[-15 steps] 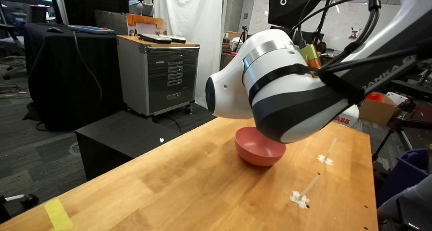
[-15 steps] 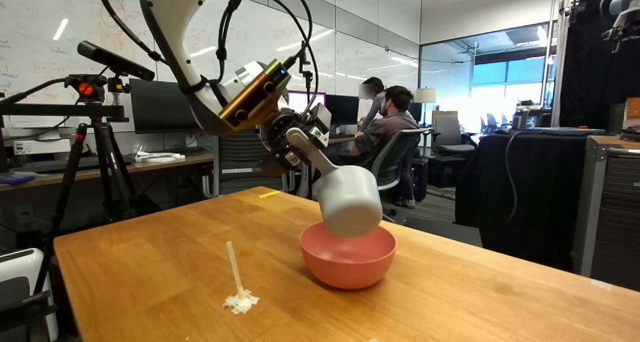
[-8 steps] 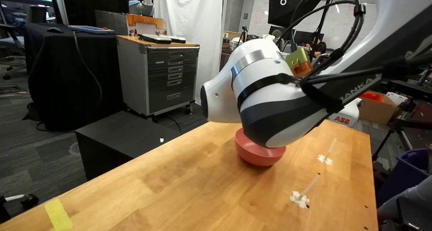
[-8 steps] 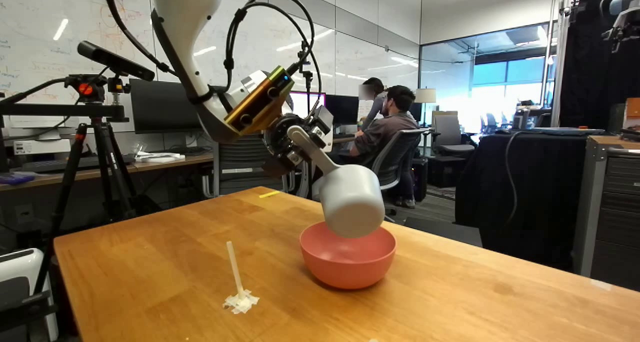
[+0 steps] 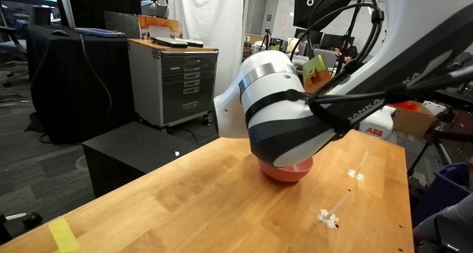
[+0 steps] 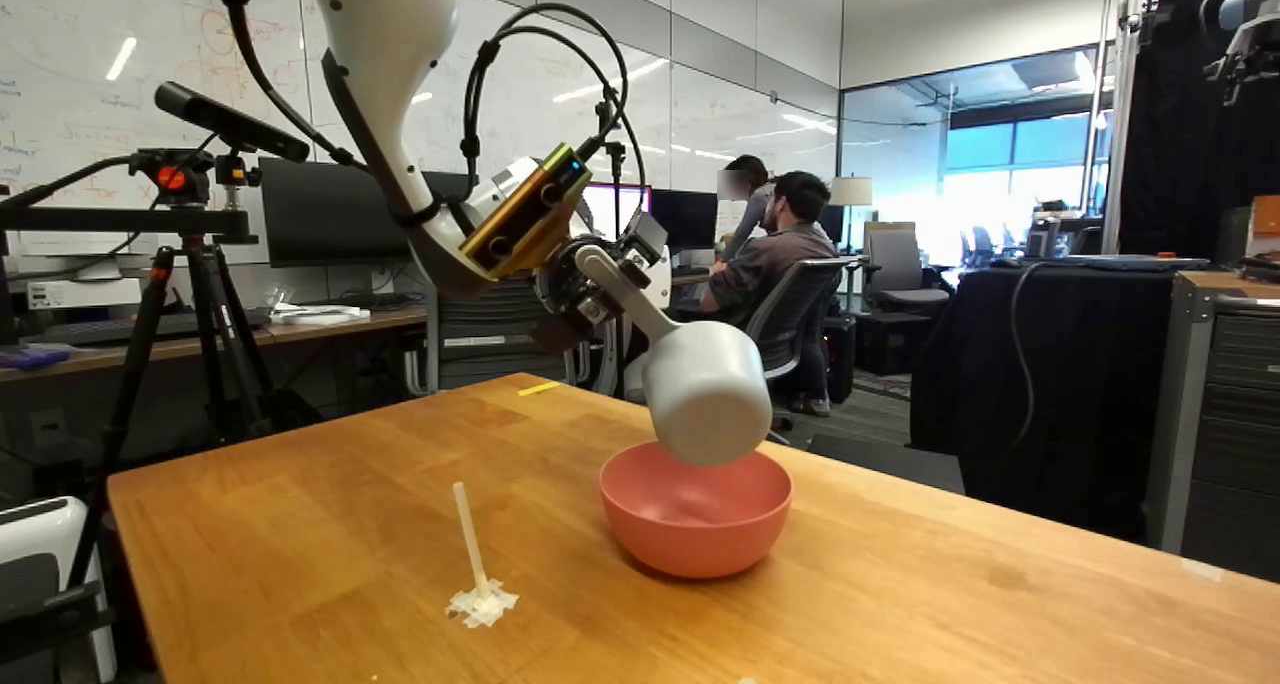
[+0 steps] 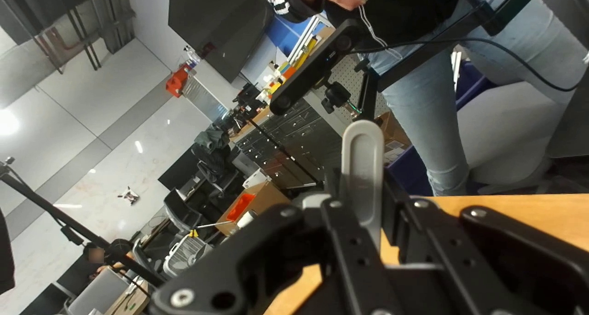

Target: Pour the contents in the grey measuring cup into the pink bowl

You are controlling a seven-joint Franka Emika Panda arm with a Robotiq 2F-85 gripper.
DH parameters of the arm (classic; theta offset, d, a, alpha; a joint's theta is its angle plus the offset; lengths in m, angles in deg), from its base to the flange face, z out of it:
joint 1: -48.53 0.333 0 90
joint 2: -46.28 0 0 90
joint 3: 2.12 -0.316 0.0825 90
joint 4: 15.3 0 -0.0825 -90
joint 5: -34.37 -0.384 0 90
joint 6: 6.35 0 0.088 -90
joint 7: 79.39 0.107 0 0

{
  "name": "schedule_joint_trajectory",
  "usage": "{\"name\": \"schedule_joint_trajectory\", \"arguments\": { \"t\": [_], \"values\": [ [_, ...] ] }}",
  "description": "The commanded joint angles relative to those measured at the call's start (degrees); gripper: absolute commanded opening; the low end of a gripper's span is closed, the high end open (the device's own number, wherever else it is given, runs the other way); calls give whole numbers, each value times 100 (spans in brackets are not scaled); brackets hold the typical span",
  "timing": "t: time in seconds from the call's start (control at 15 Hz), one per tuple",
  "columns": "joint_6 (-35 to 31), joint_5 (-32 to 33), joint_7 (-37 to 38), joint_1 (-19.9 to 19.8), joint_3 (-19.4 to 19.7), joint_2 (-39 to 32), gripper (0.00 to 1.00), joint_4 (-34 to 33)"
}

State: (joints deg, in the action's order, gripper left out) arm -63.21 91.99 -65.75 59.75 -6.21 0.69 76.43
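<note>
The grey measuring cup [image 6: 707, 394] hangs tilted over the pink bowl [image 6: 695, 544] in an exterior view, its underside toward that camera and its mouth hidden. My gripper [image 6: 608, 289] is shut on the cup's handle. In the wrist view the handle [image 7: 363, 167] stands between the fingers of the gripper [image 7: 362, 186]; the cup's round body is out of sight there. In an exterior view the arm hides the cup and gripper and covers much of the bowl [image 5: 290, 173]. The bowl stands upright on the table. I see no yellow pieces; the cup's inside is hidden.
The wooden table [image 6: 330, 524] bears a thin upright stick [image 6: 470, 539] taped down to one side of the bowl. Two such sticks [image 5: 338, 205] show in an exterior view, with yellow tape [image 5: 63, 234] at the table's edge. A person [image 7: 428, 98] stands beyond the table in the wrist view.
The arm has swung left and down in an exterior view, covering more of the bowl. The cup has shifted slightly, still over the bowl. The bowl has not moved.
</note>
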Motion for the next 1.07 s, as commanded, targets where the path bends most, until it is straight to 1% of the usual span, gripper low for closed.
{"name": "schedule_joint_trajectory", "arguments": {
  "t": [0.0,1.0],
  "values": [
    [493,176,-187,170,70,-394,10,-503],
    [1075,569,-363,291,98,-1114,10,-1138]
  ]
}}
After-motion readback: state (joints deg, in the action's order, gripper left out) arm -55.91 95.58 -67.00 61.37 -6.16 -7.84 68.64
